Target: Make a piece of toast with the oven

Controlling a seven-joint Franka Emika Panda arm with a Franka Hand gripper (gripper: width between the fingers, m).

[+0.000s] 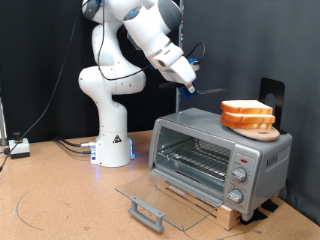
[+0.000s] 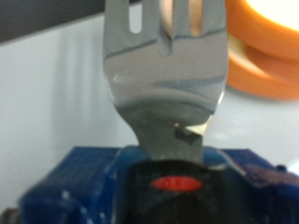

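Observation:
The silver-grey oven (image 1: 255, 152) stands at the exterior view's right, its glass door (image 1: 150, 192) folded down flat and the wire rack (image 1: 195, 155) bare. Two near-identical bread slices (image 1: 246, 109) lie stacked on a round wooden plate (image 1: 262, 130) on the oven's top. I cannot tell which one is the piece of toast. My gripper (image 1: 187, 80) hangs in the air to the upper left of the slices, shut on a metal fork (image 2: 166, 75) with a black handle (image 2: 84, 182). In the wrist view the fork's tines point past the slices' orange-brown edges (image 2: 266, 47).
The arm's white base (image 1: 112, 145) stands at the left behind the oven door. Cables and a small box (image 1: 18, 148) lie at the far left. A black stand (image 1: 271, 95) rises behind the plate. The oven rests on a wooden board (image 1: 215, 207). The door handle (image 1: 147, 212) juts toward the bottom.

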